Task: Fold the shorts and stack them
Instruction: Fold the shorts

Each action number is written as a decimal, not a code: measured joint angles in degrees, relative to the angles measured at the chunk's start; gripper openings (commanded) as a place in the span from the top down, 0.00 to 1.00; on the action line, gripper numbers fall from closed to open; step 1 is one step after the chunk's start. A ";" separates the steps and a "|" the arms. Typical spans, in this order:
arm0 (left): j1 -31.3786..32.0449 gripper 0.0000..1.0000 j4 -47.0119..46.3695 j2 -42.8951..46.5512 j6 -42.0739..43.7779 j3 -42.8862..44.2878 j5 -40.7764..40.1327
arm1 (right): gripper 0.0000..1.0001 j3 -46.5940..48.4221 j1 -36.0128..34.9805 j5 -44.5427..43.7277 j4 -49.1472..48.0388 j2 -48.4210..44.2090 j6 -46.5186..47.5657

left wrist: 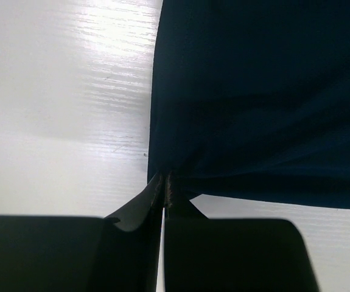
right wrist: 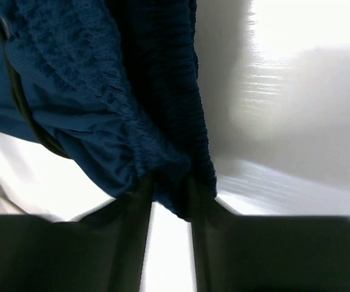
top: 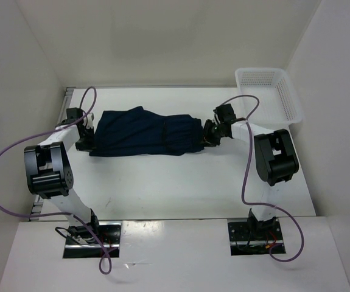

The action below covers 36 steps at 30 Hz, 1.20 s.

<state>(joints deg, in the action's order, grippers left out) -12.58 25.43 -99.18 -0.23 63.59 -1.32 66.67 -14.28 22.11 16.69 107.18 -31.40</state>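
Note:
The dark navy shorts (top: 147, 134) lie stretched left to right across the back half of the white table, folded into a long band. My left gripper (top: 91, 143) is at their left end, and in the left wrist view its jaws (left wrist: 165, 182) are pressed together on a corner of the smooth cloth (left wrist: 254, 91). My right gripper (top: 206, 135) is at the right end by the gathered waistband (right wrist: 114, 91). In the right wrist view, its fingers (right wrist: 168, 188) stand apart with a bright gap, a fold of the waistband hanging between their tips.
A white mesh basket (top: 269, 91) stands at the back right corner. White walls close in the table (top: 162, 182) on the left, back and right. Purple cables loop from both arms near the table's sides.

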 measured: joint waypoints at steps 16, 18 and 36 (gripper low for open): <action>-1.18 0.45 6.12 0.00 0.07 9.20 9.79 | 0.31 -1.99 -1.42 -1.38 -0.55 0.59 -7.04; -1.22 0.45 5.90 -1.31 0.02 13.16 10.82 | 0.38 -1.05 -2.05 -1.42 -0.59 1.38 -7.58; 4.94 0.43 0.57 -32.35 0.02 42.07 7.41 | 1.00 -0.35 -2.19 -2.67 -0.76 3.26 -9.99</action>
<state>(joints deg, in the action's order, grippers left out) -7.64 26.00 -131.52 -0.21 105.67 6.09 66.32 -16.47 19.44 15.92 110.43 -41.39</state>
